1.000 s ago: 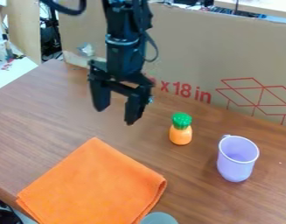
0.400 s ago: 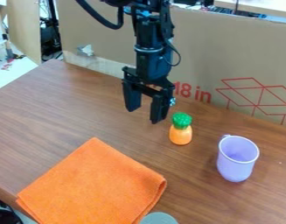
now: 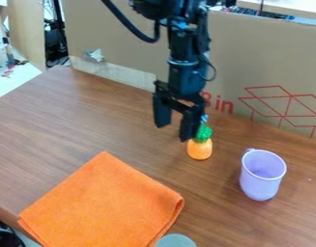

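Black gripper (image 3: 174,131) near an orange-and-green plastic pineapple (image 3: 199,150)
Its jaws hang parted, empty; the pineapple stands leaves-up on the brown wooden table (image 3: 89,116), likely steadied by its broad orange base, with a pale purple plastic mug (image 3: 261,178) nearby

Black robot arm (image 3: 186,62), segmented build
Thick black cable looped at upper section; thinner one beside forearm; pale ring band; blue patches.

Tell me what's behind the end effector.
Behind the end effector are the brown table and the cardboard with red print. One finger overlaps the green top of the toy pineapple, hiding its edge; anything directly behind the fingers is covered.
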{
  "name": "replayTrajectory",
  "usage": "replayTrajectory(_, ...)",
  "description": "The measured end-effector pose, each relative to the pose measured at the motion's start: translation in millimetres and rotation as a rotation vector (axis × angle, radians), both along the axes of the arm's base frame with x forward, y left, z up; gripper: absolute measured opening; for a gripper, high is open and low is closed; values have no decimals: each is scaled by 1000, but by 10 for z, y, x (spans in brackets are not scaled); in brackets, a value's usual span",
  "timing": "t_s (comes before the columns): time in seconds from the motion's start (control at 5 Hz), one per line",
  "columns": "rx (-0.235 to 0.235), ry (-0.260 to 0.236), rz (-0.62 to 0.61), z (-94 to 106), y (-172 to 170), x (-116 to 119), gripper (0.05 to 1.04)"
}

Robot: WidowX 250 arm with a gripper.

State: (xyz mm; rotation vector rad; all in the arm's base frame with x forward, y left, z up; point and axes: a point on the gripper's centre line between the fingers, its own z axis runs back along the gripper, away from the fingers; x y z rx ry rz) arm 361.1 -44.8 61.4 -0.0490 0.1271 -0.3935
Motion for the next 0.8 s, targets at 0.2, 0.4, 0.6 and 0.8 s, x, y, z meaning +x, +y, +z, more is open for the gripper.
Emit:
replayTrajectory(0.2, -24, 8, -26, -18, -108, 17, 1001)
replayTrajectory(0.4, -21, 19, -6, -34, -141, -10, 1001)
replayTrajectory(0.6, -15, 25, -12, -22, -226, -30, 1001)
replayTrajectory(0.8, -38, 22, -39, -5, -286, 88, 1001)
